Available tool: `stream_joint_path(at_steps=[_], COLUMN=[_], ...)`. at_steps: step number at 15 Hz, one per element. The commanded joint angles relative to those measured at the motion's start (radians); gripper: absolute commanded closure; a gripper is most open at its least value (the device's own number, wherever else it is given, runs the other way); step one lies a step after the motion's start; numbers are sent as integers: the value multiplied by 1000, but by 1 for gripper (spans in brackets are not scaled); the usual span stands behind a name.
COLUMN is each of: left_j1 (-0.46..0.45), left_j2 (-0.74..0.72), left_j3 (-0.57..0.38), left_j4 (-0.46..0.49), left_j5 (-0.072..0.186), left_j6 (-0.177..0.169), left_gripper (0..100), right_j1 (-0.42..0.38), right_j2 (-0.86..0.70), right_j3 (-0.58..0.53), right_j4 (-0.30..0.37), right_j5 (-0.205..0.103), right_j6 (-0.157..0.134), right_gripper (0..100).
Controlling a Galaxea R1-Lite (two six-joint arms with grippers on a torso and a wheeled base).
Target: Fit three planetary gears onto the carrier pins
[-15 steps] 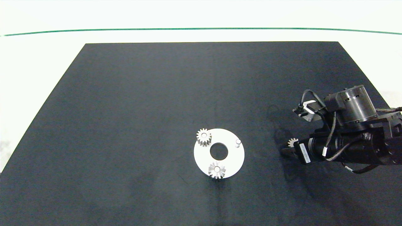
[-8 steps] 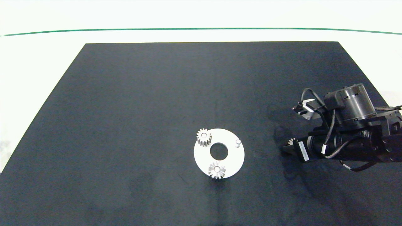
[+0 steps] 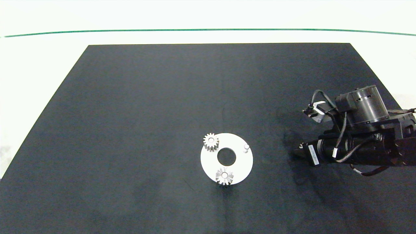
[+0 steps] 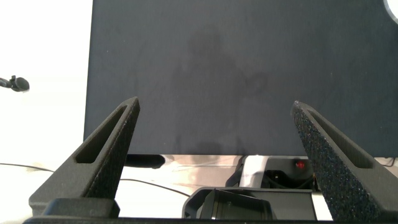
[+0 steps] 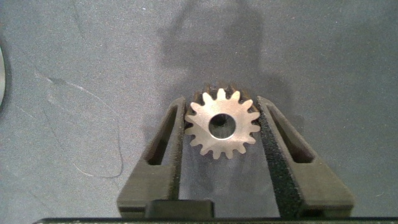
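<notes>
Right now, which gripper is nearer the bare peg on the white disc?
Right. The right gripper sits on the mat to the peg's right, shut on a gear; the left gripper is out of the head view.

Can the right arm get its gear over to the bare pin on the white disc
Probably yes. The right gripper, shut on the small silvery spur gear, faces the bare whitish pin across open dark mat, nothing between.

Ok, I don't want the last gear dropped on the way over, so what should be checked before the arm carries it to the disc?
1. Third gear between the right gripper fingers: ok.
2. Fingers touching its teeth on both sides: ok.
3. Grip firm enough to lift: cannot tell.
4. Last peg on the white disc bare: ok.
5. Other two gears already on pegs: ok.
6. Left gripper open, off the mat: ok.
</notes>
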State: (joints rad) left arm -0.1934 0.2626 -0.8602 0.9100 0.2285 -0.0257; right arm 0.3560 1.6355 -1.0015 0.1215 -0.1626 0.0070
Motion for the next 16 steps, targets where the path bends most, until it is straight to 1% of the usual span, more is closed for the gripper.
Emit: stream_joint_path(at_steps=[1,14,16], left_j1=[0,0,0], left_j2=[0,-6,-13], left_j3=[0,3,3], left_j4=[6,6,9], left_j5=[2,2,2], left_j6=[0,0,0], left_gripper=[0,0,0], right_j1=[0,-2,1], right_j2=[0,0,-3], right_j3=[1,1,0], right_j4=[1,1,1], right_j5=[0,3,3], right_j6=[1,2,4], right_gripper=[63,90,93])
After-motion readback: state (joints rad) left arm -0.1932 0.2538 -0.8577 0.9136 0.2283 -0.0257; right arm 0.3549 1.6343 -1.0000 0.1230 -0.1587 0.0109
